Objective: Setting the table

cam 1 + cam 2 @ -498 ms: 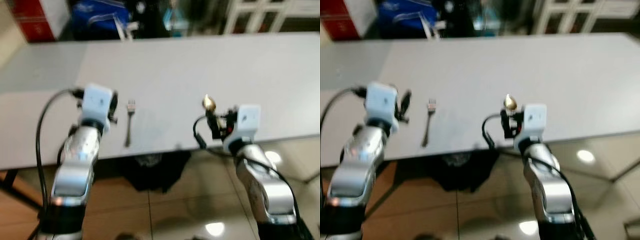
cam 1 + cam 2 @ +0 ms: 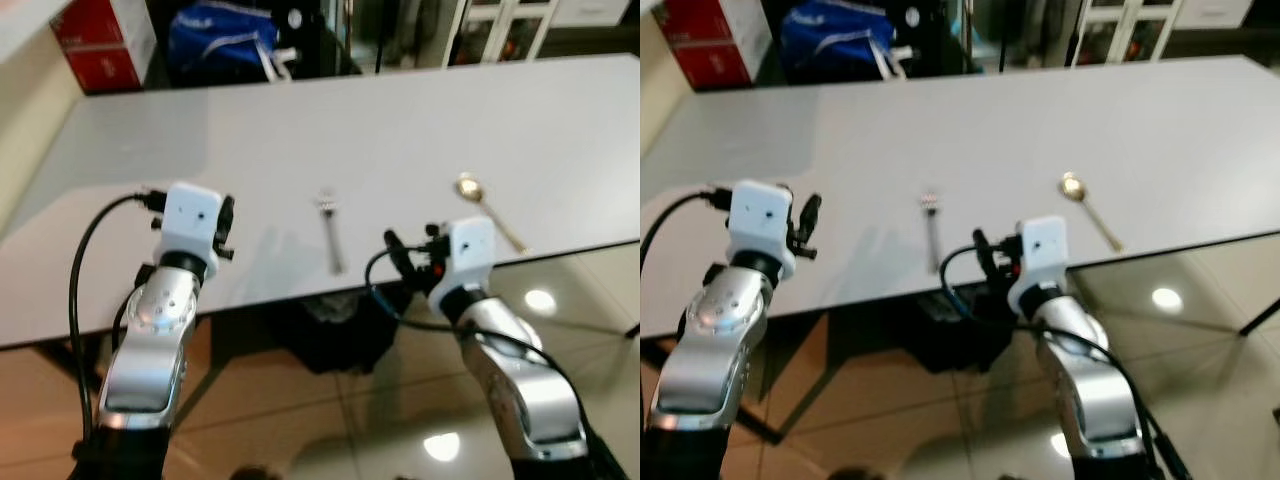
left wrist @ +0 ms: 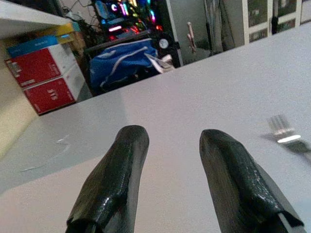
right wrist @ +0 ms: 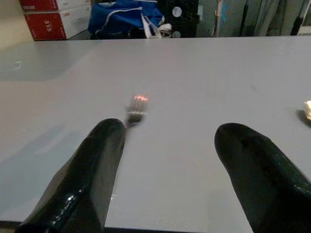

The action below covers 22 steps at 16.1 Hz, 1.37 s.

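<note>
- With fork (image 2: 331, 226) and gold spoon (image 2: 489, 207) lying apart near the surface (image 2: 400, 120) edge, cutlery step seemingly placed.
- Left gripper (image 3: 170, 182) and right gripper (image 4: 177, 182): jaws parted, empty.
- Next, probably: fetch remaining settings.

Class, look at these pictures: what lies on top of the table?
On the table lie a silver fork and, to its right, a gold spoon. The near strip under the left gripper and right gripper is covered.

A home dining room: long grey tabletop (image 2: 400, 120), glossy tiled floor (image 2: 330, 410), white glass-door cabinets (image 2: 500, 30), red boxes (image 2: 100, 45).
</note>
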Motion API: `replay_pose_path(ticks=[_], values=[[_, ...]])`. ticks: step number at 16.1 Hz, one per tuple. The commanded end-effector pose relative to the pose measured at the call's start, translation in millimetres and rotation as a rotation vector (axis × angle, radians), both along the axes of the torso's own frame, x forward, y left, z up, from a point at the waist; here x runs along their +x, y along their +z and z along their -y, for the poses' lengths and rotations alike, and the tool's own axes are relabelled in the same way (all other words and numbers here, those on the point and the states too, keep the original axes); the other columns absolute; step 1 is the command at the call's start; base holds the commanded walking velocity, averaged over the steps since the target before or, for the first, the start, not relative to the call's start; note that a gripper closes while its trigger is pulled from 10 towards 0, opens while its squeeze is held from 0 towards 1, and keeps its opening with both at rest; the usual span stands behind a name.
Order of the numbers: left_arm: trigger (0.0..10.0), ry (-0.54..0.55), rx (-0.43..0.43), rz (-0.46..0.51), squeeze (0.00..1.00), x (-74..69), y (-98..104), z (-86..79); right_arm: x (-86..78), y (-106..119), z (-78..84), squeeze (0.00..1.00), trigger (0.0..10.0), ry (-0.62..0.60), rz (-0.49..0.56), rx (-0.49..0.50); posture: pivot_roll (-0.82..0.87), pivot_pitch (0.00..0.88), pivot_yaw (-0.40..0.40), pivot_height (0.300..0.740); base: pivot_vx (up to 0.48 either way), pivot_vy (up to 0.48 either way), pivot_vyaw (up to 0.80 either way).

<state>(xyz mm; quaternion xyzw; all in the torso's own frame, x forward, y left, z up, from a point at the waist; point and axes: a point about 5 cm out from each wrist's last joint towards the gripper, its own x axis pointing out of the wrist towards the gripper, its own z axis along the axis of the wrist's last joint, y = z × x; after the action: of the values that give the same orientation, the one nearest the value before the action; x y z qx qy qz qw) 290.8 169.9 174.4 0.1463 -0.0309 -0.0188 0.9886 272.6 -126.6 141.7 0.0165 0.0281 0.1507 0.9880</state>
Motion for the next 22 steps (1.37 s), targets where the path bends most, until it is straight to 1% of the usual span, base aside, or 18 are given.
replay_pose_path(ticks=[1, 4, 7, 10, 12, 15, 18, 22], values=[[10.0, 0.027, 0.011, -0.008, 0.00, -0.8, -0.2, -6.1, 0.9, 4.6, -7.3, 0.00, 10.0, 0.035, 0.020, 0.011, -0.02, 0.016, -0.004, 0.740, 0.000, 0.480, 0.00], [10.0, 0.034, 0.007, 0.006, 0.00, 2.4, 5.4, -5.8, 2.6, 3.7, -6.6, 0.00, 10.0, 0.023, 0.019, -0.014, -0.02, 0.003, -0.005, 0.740, 0.000, 0.480, 0.00], [10.0, 0.028, -0.005, 0.001, 0.00, 2.8, 4.8, -5.5, 4.4, 5.9, -7.8, 0.00, 10.0, -0.004, 0.052, -0.055, -0.03, 0.000, 0.002, 0.740, 0.000, 0.480, 0.00], [10.0, 0.032, -0.010, 0.004, 0.00, 2.5, 4.8, -4.8, 7.5, 7.8, -1.6, 0.00, 10.0, -0.069, 0.082, -0.093, -0.04, 0.000, -0.003, 0.740, 0.000, 0.480, 0.00], [10.0, 0.032, -0.010, 0.005, 0.00, 2.4, 4.2, -2.9, 9.1, 9.1, 1.4, 0.00, 10.0, -0.083, 0.101, -0.113, -0.03, 0.000, -0.008, 0.740, 0.000, 0.480, 0.00], [10.0, 0.028, -0.016, 0.013, 0.00, 1.7, 4.8, 1.5, 10.9, 10.6, 1.4, 0.00, 10.0, -0.054, 0.097, -0.081, -0.03, 0.000, -0.019, 0.740, 0.000, 0.480, 0.00], [10.0, 0.047, -0.016, 0.016, 0.00, -1.0, 3.5, -3.1, 12.8, 13.8, -4.3, 0.00, 10.0, -0.027, 0.116, -0.080, -0.03, 0.000, -0.031, 0.740, 0.000, 0.480, 0.00], [10.0, 0.058, -0.014, 0.023, 0.00, -1.3, 2.6, -3.3, 14.3, 13.3, -5.3, 0.00, 10.0, -0.007, 0.119, -0.066, -0.03, 0.000, -0.045, 0.740, 0.000, 0.480, 0.00]])
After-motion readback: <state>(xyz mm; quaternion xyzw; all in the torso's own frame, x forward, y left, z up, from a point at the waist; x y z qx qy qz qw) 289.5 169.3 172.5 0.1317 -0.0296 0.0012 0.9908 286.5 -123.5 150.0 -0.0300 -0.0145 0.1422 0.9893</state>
